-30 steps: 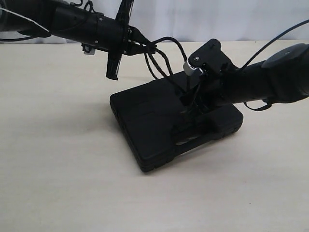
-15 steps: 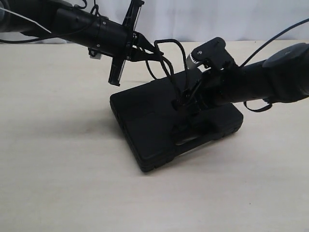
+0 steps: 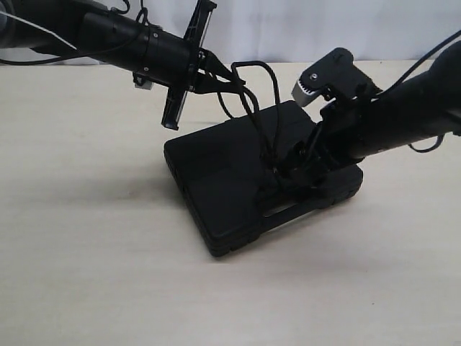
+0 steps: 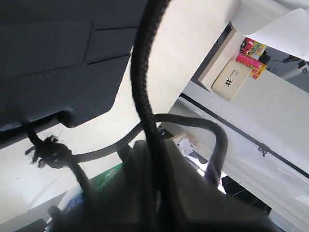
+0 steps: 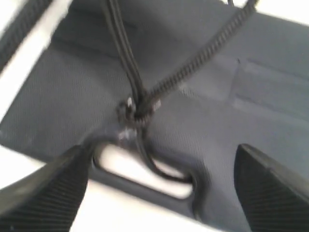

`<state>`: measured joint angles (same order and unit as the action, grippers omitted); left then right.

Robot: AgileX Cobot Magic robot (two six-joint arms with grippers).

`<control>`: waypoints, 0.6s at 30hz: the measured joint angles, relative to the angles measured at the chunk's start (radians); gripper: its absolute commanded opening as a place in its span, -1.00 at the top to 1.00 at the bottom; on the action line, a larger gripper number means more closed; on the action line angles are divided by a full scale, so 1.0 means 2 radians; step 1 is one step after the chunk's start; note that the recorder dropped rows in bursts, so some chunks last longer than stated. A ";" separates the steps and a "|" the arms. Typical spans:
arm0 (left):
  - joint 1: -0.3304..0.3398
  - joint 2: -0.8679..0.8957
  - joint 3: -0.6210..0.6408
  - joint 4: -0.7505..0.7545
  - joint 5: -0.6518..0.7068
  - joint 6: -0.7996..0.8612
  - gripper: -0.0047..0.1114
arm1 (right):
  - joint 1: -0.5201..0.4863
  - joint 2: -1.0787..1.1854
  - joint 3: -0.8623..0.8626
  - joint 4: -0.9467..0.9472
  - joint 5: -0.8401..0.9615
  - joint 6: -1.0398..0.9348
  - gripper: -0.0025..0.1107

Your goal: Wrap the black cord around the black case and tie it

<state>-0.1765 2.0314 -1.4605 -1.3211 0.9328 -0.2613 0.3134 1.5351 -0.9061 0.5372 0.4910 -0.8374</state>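
Note:
The black case [image 3: 209, 180] lies flat on the table, its handle slot [image 5: 145, 171] toward the front. The black cord [image 3: 259, 108] rises in loops from a knot [image 5: 135, 113] by that slot up to my left gripper [image 3: 232, 76], which is shut on it above the case's far edge. In the left wrist view the cord [image 4: 145, 87] runs between the closed fingers [image 4: 188, 193], and its frayed end [image 4: 46, 151] hangs beside the case [image 4: 58, 58]. My right gripper [image 3: 288, 173] hovers just over the knot with its jaws wide apart, holding nothing; its ribbed fingers [image 5: 43, 193] flank the slot.
The beige table [image 3: 94, 274] spreads around the case, with a white backdrop [image 3: 302, 29] behind. The right arm [image 3: 403, 115] reaches in low over the case's right end. Coloured boxes [image 4: 241, 67] sit off the table.
My right gripper has opened, let go of the cord at the knot and drawn back slightly. The left gripper shifted a little right early on with the cord, then held still.

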 measured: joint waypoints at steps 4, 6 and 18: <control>0.000 0.000 0.000 0.000 0.000 0.002 0.92 | 0.000 -0.034 0.000 -0.038 0.026 0.061 -0.22; 0.000 0.000 0.000 0.000 0.001 0.006 0.92 | 0.000 -0.058 -0.004 -0.032 0.048 0.088 -0.02; 0.000 0.000 0.000 0.001 0.002 0.028 0.92 | -0.001 -0.023 -0.120 0.103 0.211 0.163 0.26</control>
<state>-0.1765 2.0314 -1.4605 -1.3197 0.9362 -0.2048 0.3105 1.4890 -1.1462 0.7434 0.9139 -0.5107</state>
